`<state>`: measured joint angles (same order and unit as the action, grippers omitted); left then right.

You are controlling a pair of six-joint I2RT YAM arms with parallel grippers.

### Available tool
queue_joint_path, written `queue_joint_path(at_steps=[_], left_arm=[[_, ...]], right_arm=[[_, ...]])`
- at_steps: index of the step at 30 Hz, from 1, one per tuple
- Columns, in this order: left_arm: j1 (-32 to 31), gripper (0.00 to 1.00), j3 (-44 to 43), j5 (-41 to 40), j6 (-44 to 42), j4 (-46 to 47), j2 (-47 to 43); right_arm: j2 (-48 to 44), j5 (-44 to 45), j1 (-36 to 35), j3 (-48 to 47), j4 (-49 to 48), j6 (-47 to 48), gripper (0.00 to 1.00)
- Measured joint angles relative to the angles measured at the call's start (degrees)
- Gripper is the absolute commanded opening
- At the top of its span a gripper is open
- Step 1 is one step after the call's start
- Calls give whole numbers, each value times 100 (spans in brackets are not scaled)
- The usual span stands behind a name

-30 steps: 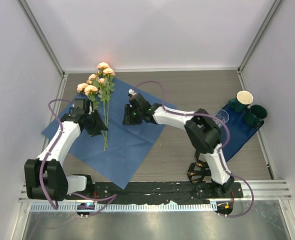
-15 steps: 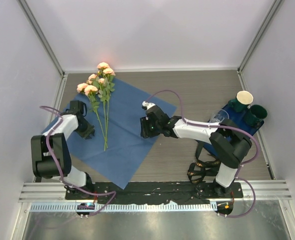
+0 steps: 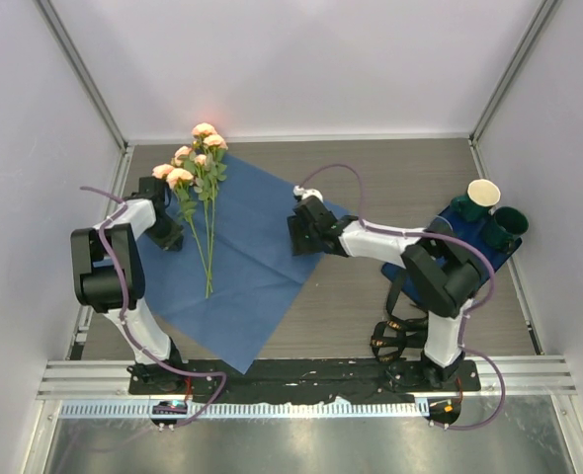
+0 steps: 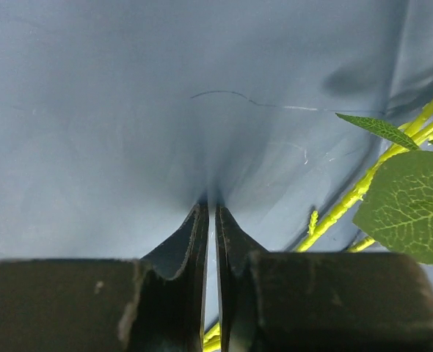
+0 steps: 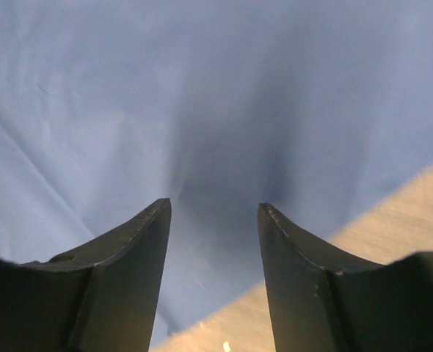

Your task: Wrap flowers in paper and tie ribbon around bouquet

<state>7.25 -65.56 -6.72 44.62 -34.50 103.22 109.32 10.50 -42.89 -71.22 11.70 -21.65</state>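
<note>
The paper [image 3: 242, 272] lies flat as a blue diamond on the table. The flowers [image 3: 195, 170] rest on its upper left, stems [image 4: 363, 187] running toward me. My left gripper [image 3: 163, 233] is on the paper's left part, beside the stems. Its jaws stand almost together at the tips [image 4: 210, 207], and the paper [image 4: 128, 110] puckers up between them. My right gripper [image 3: 306, 233] stands open at the paper's right edge. Its tips [image 5: 214, 207] are just above the paper [image 5: 128, 88] with nothing between them. A black looped strip [image 3: 390, 341], perhaps the ribbon, lies by the right arm's base.
A dark navy mat [image 3: 469, 265] at the right carries two dark green cups [image 3: 509, 225], one with a cream inside [image 3: 482, 194]. Bare wood [image 5: 393, 220] shows just past the paper's edge. Grey walls close in the table on three sides.
My left gripper has moved down and left, beside the stems, and closed onto the paper. My right gripper has pulled back rightward to the paper's edge and opened wider.
</note>
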Motion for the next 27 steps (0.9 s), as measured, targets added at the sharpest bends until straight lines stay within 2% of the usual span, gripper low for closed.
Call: queue_joint_path(at_steps=[2,5,8,11,16,23,27], left_arm=[[2,12,-28,4,2,-2,33],[2,12,-37,7,2,-4,48],[2,12,-94,22,0,-48,94],[2,12,-168,37,-2,-103,151],[4,12,-203,66,-2,-129,179],[7,11,-203,87,-2,-129,179],[17,11,-203,111,2,-127,181]], right_arm=[[-426,-321,208,647,-236,-323,65],[-1335,-990,868,1792,-647,-916,65],[-1991,-1585,1572,2719,-1432,-1545,64],[-2190,-2127,1810,3508,-2481,-2146,60],[-1759,-2830,1840,4273,-4151,-3121,55],[-780,-3095,1864,4457,-6067,-4024,50],[-323,-3143,1864,4470,-6846,-4352,47]])
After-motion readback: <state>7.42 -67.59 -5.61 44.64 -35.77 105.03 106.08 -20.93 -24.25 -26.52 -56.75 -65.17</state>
